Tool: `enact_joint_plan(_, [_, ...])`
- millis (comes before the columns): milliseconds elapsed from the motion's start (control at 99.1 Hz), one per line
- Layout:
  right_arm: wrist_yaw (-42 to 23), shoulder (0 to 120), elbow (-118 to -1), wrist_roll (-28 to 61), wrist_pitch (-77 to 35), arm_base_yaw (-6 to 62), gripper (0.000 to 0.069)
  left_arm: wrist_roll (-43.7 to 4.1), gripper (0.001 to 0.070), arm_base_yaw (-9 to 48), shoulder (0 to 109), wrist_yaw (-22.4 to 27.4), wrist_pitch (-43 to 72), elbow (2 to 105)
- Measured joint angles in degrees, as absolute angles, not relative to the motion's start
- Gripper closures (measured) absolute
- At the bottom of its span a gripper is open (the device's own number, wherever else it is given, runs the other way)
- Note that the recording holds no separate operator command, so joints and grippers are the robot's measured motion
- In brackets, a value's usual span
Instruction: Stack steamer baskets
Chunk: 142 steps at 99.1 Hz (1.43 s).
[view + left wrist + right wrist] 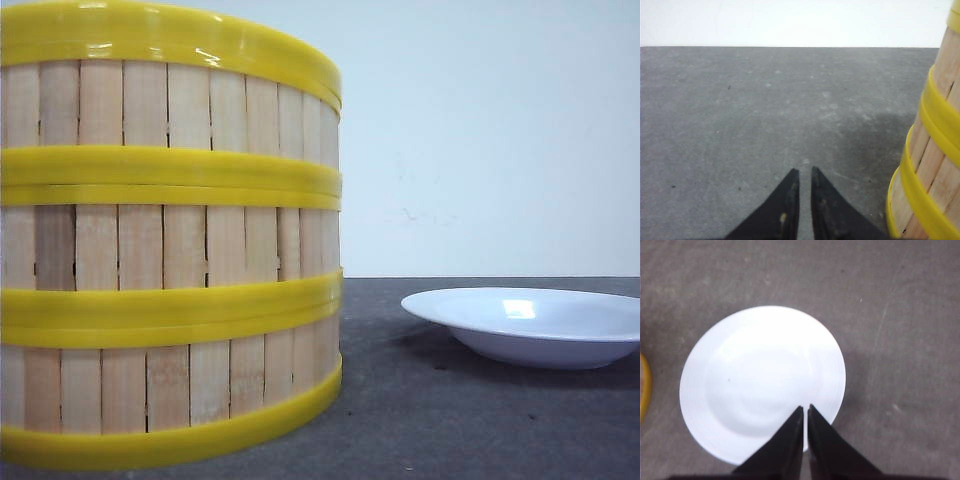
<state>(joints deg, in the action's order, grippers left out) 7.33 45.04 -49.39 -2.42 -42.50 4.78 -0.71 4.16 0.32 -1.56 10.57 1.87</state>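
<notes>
Baskets: three steamer baskets (170,240) stood stacked on the grey table (450,420), beside the white plate (535,325) | left gripper (804,172): fingers together, empty, near stack | right gripper (805,410): fingers together, empty, over plate | advice: stack looked complete, so retreating clear of the rims seemed best.

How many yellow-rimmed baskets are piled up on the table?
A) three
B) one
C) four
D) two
A: the front view shows three steamer baskets in one stack, each a band of wooden slats between yellow rims, standing on the table beside the white plate.
</notes>
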Motion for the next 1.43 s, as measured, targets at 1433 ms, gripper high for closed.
enact_joint_plan(1433, [4.49, 0.3, -0.97, -3.73, -9.69, 6.35, 0.0683, -0.71, 0.0695, 4.16, 0.3, -1.56, 10.55, 1.87])
